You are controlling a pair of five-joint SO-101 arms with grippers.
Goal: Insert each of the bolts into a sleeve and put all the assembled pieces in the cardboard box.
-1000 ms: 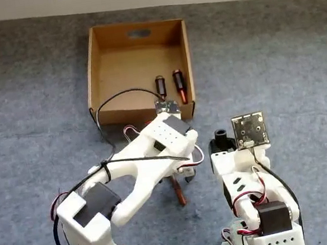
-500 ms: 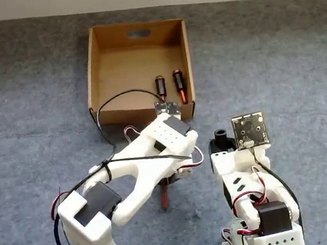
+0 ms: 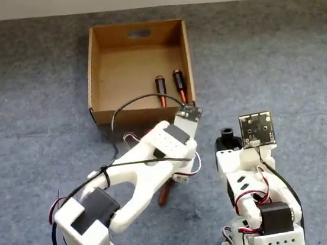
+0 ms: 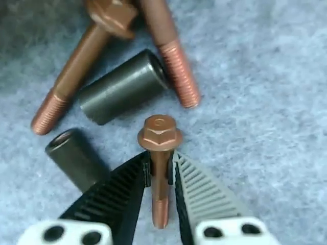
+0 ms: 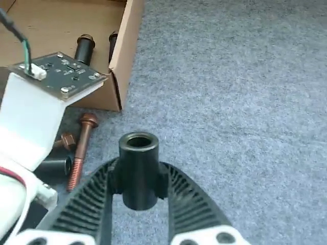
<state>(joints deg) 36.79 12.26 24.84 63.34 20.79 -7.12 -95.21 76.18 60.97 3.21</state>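
Tightly around bolt [image 4: 160, 135], left gripper [image 4: 160, 162].

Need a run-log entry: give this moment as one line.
left hand: holds bolt | right hand: holds sleeve | cardboard box: two assembled pieces inside

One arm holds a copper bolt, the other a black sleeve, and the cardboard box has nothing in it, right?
Not quite: the cardboard box is not empty; the high view shows two assembled pieces lying in it. The rest holds: the left gripper holds a bolt, the right gripper a sleeve.
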